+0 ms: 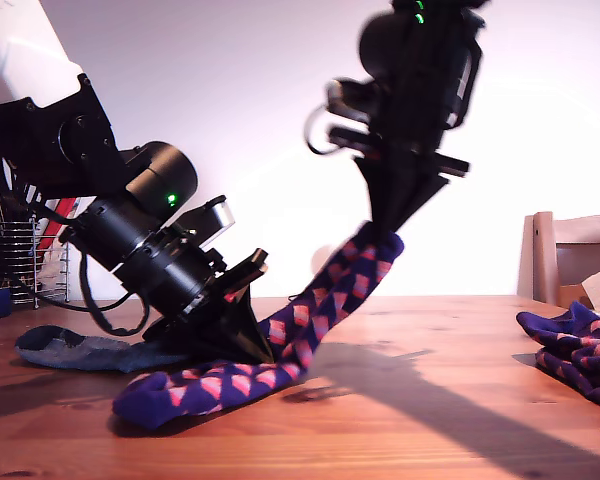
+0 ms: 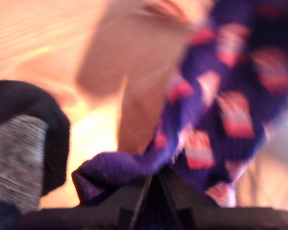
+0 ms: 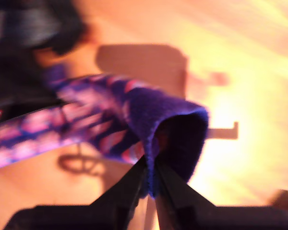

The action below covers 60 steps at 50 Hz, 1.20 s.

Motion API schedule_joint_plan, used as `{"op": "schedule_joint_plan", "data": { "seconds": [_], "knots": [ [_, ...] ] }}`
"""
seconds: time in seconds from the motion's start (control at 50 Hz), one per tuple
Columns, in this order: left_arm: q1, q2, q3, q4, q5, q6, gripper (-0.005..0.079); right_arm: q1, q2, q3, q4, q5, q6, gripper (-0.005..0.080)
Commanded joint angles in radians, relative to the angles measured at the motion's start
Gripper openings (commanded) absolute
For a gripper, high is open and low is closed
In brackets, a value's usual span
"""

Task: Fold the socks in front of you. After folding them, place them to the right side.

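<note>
Purple knit sock with pink diamond checks (image 1: 310, 330) stretches over the wooden table (image 1: 430, 420): my first gripper (image 1: 242, 335) pins one end low, my second gripper (image 1: 385, 232) grips the other aloft.

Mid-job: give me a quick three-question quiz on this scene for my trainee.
1. True or false: my second end effector holds one end of the checked sock up above the table.
2. What lies by my first end effector, toward the exterior view's left? A) grey sock B) towel C) cup
3. Fill in: the other checked socks lie at the exterior view's ____ edge.
Key: 1 true; 2 A; 3 right.
</note>
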Motion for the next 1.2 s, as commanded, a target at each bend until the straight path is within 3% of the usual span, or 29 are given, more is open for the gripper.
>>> {"op": "schedule_joint_plan", "data": {
  "seconds": [0.0,0.34,0.8,1.18],
  "knots": [
    [-0.017,0.027,-0.021,0.024,-0.005,-0.050,-0.0022,0.015,0.028,-0.004,-0.012,-0.012,0.013,-0.0013],
    [-0.064,0.027,-0.020,0.092,-0.038,-0.171,-0.0022,0.084,0.028,-0.004,-0.042,-0.014,0.044,-0.0013],
    [-0.105,0.028,-0.020,0.098,-0.028,-0.181,-0.0022,0.091,0.024,-0.004,-0.109,-0.010,0.013,-0.0013],
    [-0.188,0.028,-0.020,0.113,0.005,-0.203,-0.0022,0.082,-0.048,-0.004,-0.180,-0.003,-0.016,-0.0013]
  ]
}}
